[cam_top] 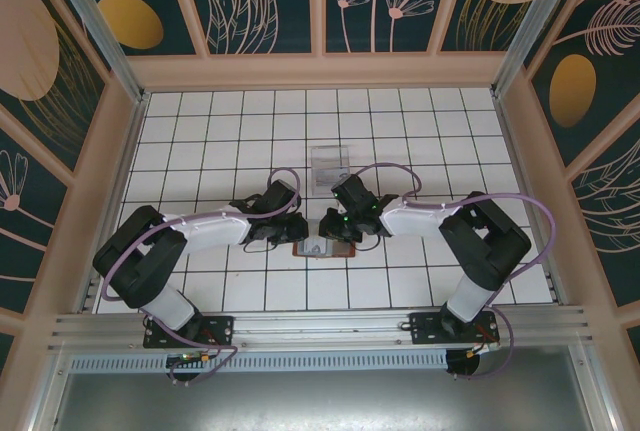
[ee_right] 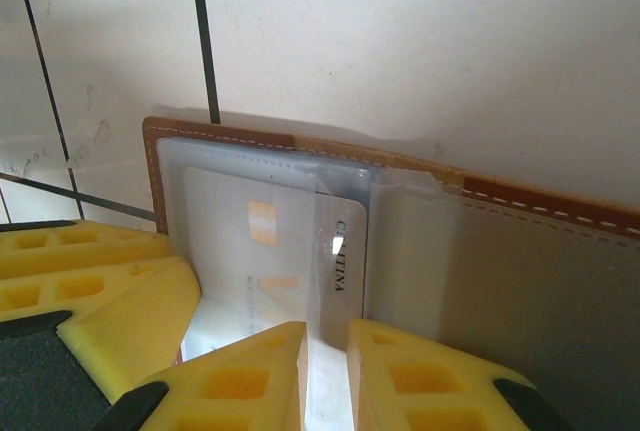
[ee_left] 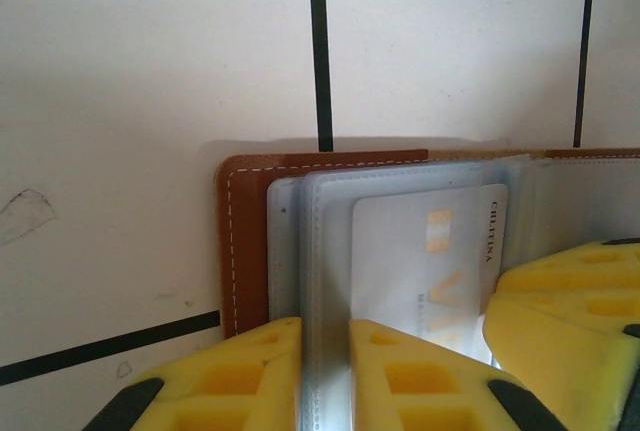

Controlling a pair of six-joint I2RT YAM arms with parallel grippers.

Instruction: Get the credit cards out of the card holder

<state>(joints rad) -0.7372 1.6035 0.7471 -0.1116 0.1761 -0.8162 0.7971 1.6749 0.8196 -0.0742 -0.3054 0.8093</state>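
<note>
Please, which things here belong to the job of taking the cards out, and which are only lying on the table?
For the job:
- card holder, lying open
- credit card, in a clear sleeve
- left claw, slightly open over the sleeve
- right claw, slightly open over the card's edge

Only lying about:
- clear stand, beyond the claws, apart from the holder

Table [cam_top: 200, 151]: white tiles, dark grid lines.
Left tool [cam_top: 300, 229]: at table centre, over the holder's left end.
Right tool [cam_top: 328, 223]: just right of the left tool, at the holder's far edge.
Holder [cam_top: 340, 250]: brown, flat on the table.
Stand [cam_top: 327, 166]: clear, beyond the tools, apart.
</note>
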